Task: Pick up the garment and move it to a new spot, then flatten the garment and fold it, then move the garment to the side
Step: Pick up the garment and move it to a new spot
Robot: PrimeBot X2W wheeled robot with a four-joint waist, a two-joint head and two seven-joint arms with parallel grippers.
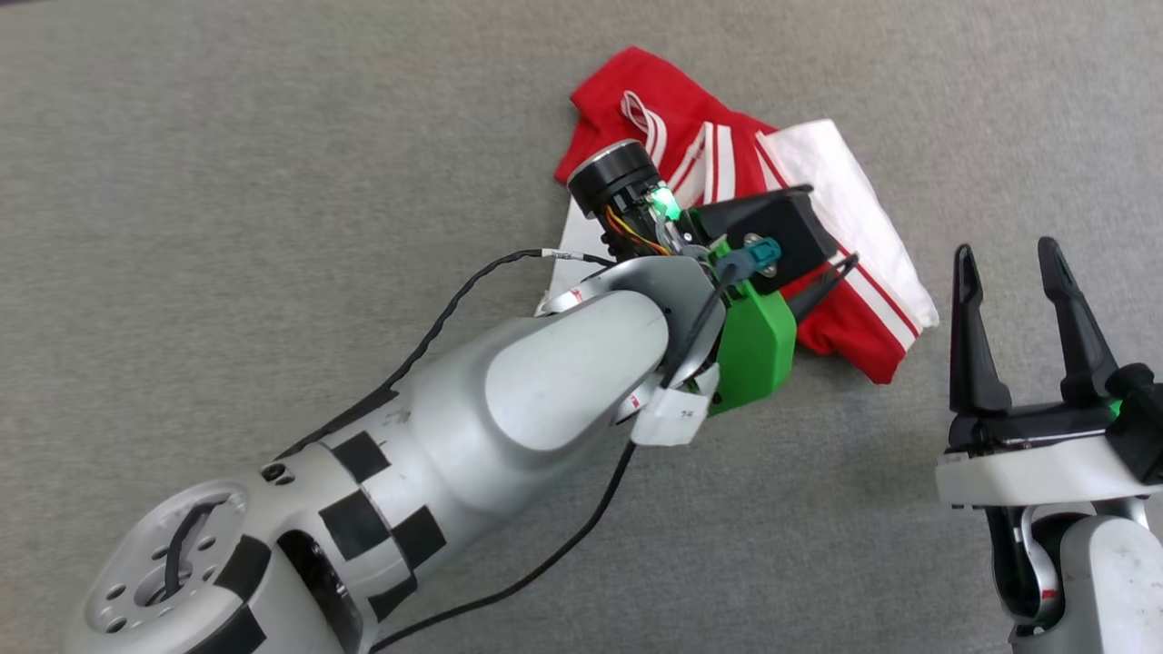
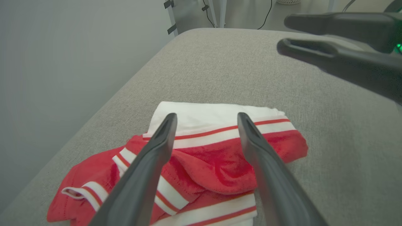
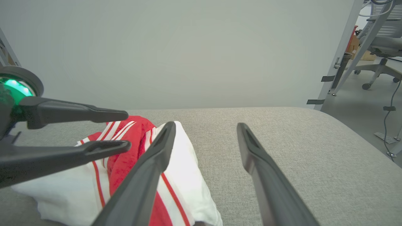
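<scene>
Red, white-sleeved jersey T-shirt (image 2: 216, 166) lies crumpled; left gripper (image 2: 207, 116) over it and right gripper (image 1: 1006, 254) gape empty; flattening and folding remain.

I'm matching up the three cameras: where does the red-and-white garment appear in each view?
Head view: the garment lies upper centre, slightly right.
Left wrist view: lower centre, beneath the left gripper.
Right wrist view: lower left.
Shared landmark: the open right gripper, beside the garment.

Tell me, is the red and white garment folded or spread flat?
Neither: the garment lies in a crumpled heap on the grey surface, its red and white layers overlapping, not spread out.
</scene>
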